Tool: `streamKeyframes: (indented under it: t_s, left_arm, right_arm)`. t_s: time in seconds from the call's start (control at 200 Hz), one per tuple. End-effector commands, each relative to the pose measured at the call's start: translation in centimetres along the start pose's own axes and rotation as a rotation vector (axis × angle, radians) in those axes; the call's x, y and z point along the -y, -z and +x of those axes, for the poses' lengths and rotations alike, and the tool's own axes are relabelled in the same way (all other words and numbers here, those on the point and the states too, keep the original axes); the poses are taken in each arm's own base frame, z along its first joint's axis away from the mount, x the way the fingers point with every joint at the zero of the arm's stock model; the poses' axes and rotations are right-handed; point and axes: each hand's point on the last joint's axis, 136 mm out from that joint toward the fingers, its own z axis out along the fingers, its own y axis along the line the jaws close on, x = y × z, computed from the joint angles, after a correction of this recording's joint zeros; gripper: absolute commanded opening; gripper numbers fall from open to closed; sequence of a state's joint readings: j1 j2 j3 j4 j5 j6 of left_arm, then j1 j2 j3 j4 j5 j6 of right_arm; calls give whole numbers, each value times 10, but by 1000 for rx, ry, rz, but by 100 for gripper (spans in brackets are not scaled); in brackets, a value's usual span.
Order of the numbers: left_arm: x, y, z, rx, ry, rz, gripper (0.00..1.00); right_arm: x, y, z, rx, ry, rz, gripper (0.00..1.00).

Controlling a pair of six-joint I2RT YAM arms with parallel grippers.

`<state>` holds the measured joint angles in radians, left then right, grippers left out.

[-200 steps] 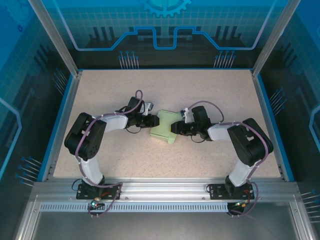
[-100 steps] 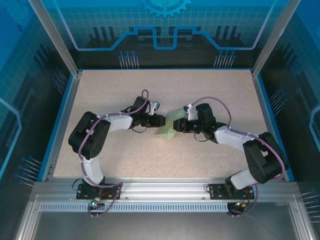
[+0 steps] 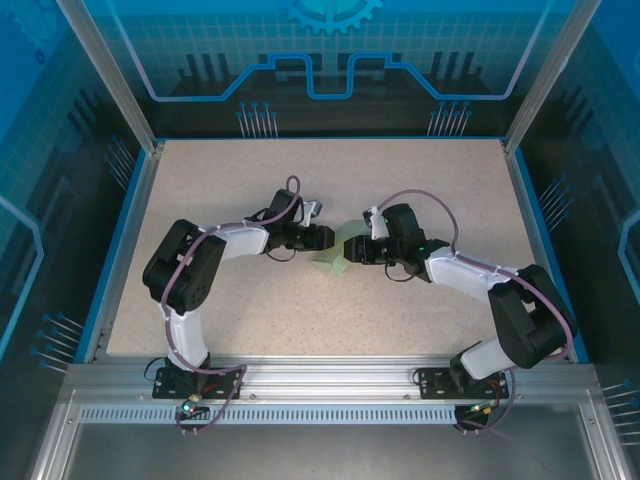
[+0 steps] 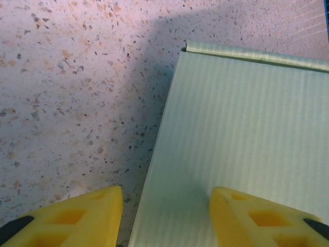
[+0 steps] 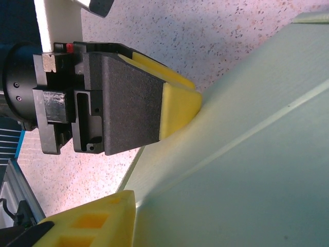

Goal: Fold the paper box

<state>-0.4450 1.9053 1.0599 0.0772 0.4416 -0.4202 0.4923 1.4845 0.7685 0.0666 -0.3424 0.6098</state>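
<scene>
L gripper [image 4: 165,200] fingers [image 4: 85,216] apart, nothing clamped: one over bare table [image 4: 72,82], other over a panel of the paper box [image 4: 241,128], w/ panel's edge running between them. R gripper [image 3: 353,250] clamped on box's right side; one yellow pad [image 5: 97,218] against card at lower left of wrist view, other hidden behind it. Box tipped up at mid-frame in top view, betw. both grippers.

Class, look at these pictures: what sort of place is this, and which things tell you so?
Probably a robotics lab test cell: two black-and-white robot arms bolted to a silver aluminium rail, and a speckled beige tabletop walled by blue see-through panels.
</scene>
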Motion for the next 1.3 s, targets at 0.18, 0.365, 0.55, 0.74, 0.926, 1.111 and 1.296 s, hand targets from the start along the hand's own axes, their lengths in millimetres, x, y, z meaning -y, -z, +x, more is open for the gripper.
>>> streamKeyframes:
  t_s: [0.18, 0.365, 0.55, 0.74, 0.926, 1.111, 1.296]
  left_arm:
    - [16, -15, 23, -104, -12, 60, 51]
    - [16, -16, 22, -105, -11, 61, 51]
    - [16, -17, 19, -105, -13, 61, 51]
    - [17, -18, 16, -104, -16, 63, 51]
    - [16, -18, 12, -101, -17, 59, 51]
    - [10, -18, 5, -87, -14, 47, 52]
    - [7, -14, -7, -70, -18, 42, 57]
  right_arm:
    - [-18, -2, -9, 8, 50, -13, 43]
    - [-18, -1, -10, 7, 52, -8, 44]
    - [-20, 0, -13, 11, 57, -11, 45]
    - [-23, 1, -17, 8, 67, -8, 46]
    - [-15, -4, -13, -15, 60, 17, 46]
    - [-11, -9, -19, -21, 61, 51, 45]
    - [-7, -15, -17, -41, 56, 68, 44]
